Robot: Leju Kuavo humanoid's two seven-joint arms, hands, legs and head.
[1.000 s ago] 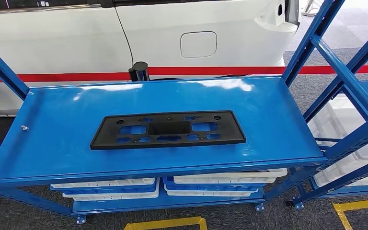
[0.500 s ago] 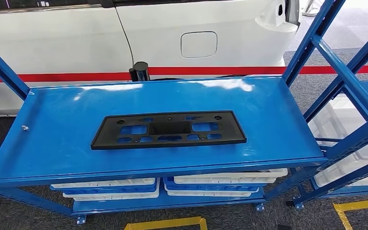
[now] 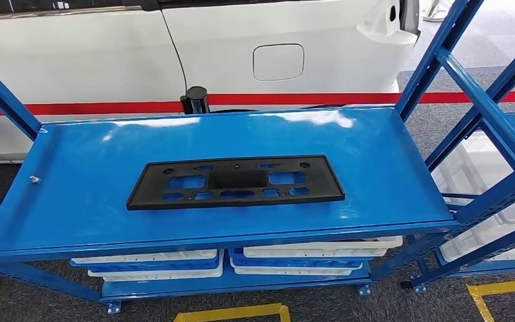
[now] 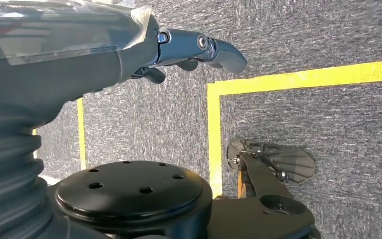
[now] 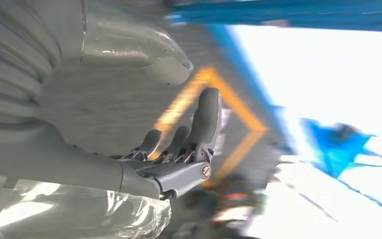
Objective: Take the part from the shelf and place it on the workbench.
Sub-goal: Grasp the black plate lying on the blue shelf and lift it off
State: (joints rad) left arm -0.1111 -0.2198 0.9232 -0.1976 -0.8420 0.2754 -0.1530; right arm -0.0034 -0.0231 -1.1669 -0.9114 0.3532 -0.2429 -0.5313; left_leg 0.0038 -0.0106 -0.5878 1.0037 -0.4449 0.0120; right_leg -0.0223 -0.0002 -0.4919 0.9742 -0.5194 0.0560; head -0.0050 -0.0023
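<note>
Before you, the black part [image 3: 236, 182], a long flat panel with rectangular cut-outs, lies flat on the top deck of the blue shelf [image 3: 94, 201], near the middle of the deck and nearer its front edge than its back. Nothing touches the part. Taking the part as your mark: a small bolt [image 3: 34, 179] sits on the deck well off to its left, a black post [image 3: 194, 100] stands beyond the deck's back edge behind it, and a white car [image 3: 174, 47] with a red stripe fills the background past that. Below the part, white and blue trays [image 3: 154, 263] are stacked on the lower level. Yellow floor tape [image 3: 235, 312] runs along the grey carpet in front of the shelf.

Your left hand [image 4: 179, 55] hangs over the carpet and a yellow tape line, fingers open and nearly straight, holding nothing. Your right hand [image 5: 179, 149] shows in a blurred frame; its fingers appear bent in towards the thumb with nothing in them, though the smear makes that less than certain.
</note>
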